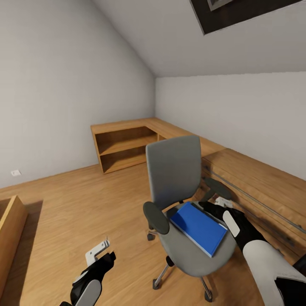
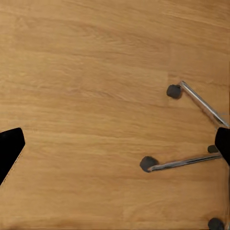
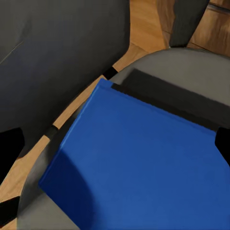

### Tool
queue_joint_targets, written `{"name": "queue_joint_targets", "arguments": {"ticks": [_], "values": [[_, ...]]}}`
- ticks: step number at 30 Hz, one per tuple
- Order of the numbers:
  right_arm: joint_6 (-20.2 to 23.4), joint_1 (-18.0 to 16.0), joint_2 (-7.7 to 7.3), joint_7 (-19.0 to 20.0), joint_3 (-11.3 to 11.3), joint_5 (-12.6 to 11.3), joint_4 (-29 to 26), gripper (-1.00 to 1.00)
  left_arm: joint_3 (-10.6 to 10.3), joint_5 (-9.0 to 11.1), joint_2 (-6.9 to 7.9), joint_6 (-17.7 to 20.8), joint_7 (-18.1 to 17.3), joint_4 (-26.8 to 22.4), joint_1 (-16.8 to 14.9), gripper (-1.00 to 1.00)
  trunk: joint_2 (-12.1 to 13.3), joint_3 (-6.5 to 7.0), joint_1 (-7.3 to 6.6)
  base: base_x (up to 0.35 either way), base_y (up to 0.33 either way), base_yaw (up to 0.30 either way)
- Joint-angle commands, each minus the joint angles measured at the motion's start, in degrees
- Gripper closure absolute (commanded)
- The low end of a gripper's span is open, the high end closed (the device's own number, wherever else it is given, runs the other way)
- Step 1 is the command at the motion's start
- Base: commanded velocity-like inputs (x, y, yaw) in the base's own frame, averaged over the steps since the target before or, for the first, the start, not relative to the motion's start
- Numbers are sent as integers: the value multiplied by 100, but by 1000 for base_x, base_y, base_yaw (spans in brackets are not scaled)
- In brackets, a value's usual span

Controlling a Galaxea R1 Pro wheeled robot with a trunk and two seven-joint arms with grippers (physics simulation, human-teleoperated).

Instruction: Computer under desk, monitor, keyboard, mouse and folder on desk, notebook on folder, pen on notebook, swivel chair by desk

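The grey swivel chair has a matt, cloth-like seat and back, smooth black plastic-looking armrests and a shiny chrome metal base on dull dark castors. On its seat lies the bright blue flat folder — smooth, faintly satin. The warm wooden plank floor shows fine grain with a soft sheen — as does the wooden corner shelf unit at eleven o'clock.

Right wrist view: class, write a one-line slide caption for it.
Blue folder lying flat on the grey chair seat, seen from just above.
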Motion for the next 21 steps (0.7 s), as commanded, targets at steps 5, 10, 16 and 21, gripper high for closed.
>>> {"name": "queue_joint_targets", "arguments": {"ticks": [5, 10, 16, 21], "values": [[-156, -6, 37, 40, 0, 133, 35, -100, 46, 3, 22, 15, 41, 190, -15, -100, -205, -96, 110, 0, 0, 0], [-298, -6, 51, 33, 48, 457, 90, -100, 31, -5, 19, 2, 50, 214, -16, -100, -405, -185, 220, 0, 0, 0], [-346, -6, 42, 40, 62, 623, 204, -100, -3, -7, 8, -3, 58, 216, -17, -100, -646, -293, 352, 0, 0, 0], [-389, -6, 24, 6, 55, 679, 245, -100, -44, 27, 33, -31, 26, 250, -19, -100, -805, -364, 439, 0, 0, 0]]}}
